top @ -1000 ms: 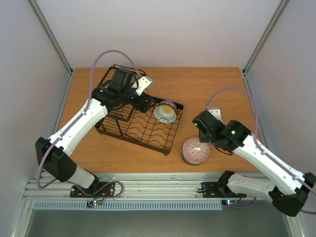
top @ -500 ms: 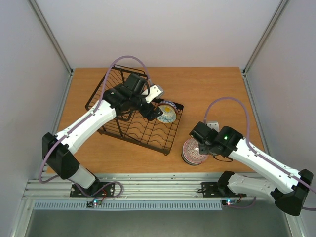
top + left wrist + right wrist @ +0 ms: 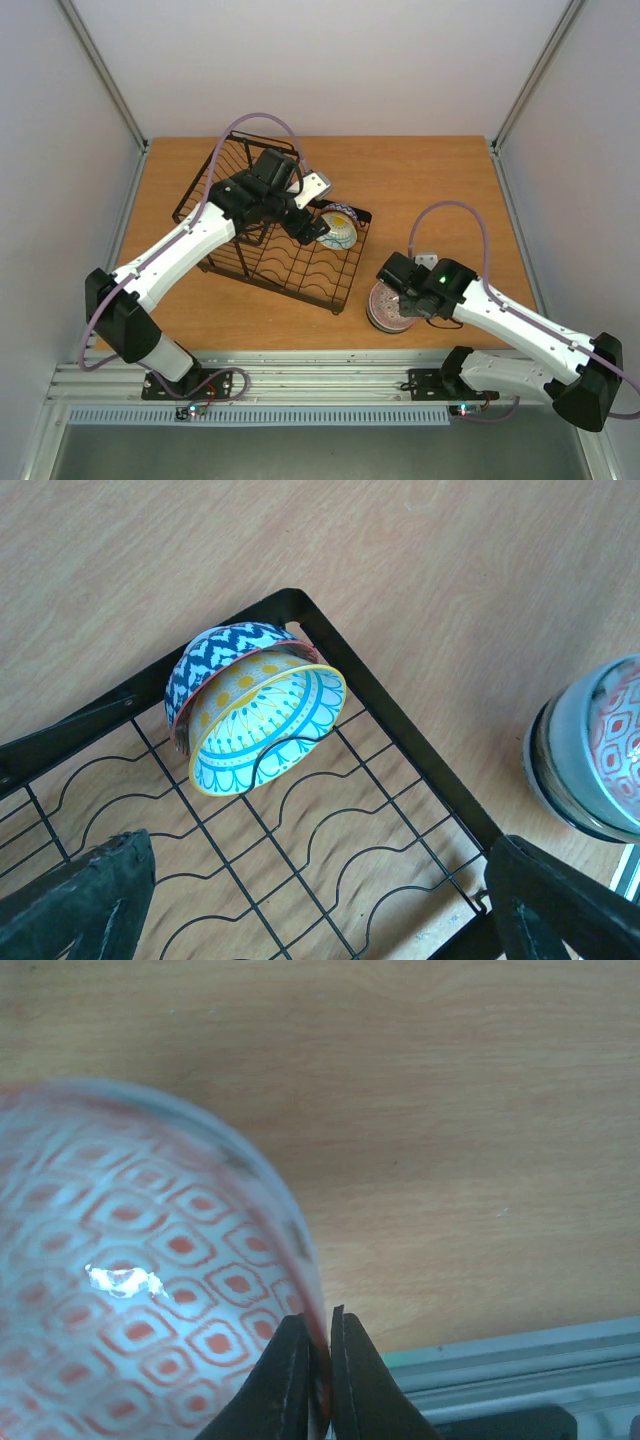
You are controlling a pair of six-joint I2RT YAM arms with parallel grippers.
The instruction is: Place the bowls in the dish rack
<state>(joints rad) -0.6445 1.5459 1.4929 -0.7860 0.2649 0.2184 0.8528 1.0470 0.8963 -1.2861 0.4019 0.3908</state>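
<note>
One red-patterned bowl (image 3: 130, 1290), its rim pinched inside right gripper (image 3: 319, 1332)

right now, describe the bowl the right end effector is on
Start at the black wire dish rack. Just off its near right corner stands a bowl stack; it's the top bowl, red-and-white patterned inside, unlike the blue-and-yellow bowls racked on edge.

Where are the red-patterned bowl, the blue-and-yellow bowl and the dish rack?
red-patterned bowl (image 3: 130, 1290), right wrist view, on its patterned inside.
blue-and-yellow bowl (image 3: 270, 720), left wrist view, on its inside wall.
dish rack (image 3: 285, 270), top view, on its bare wire floor.
</note>
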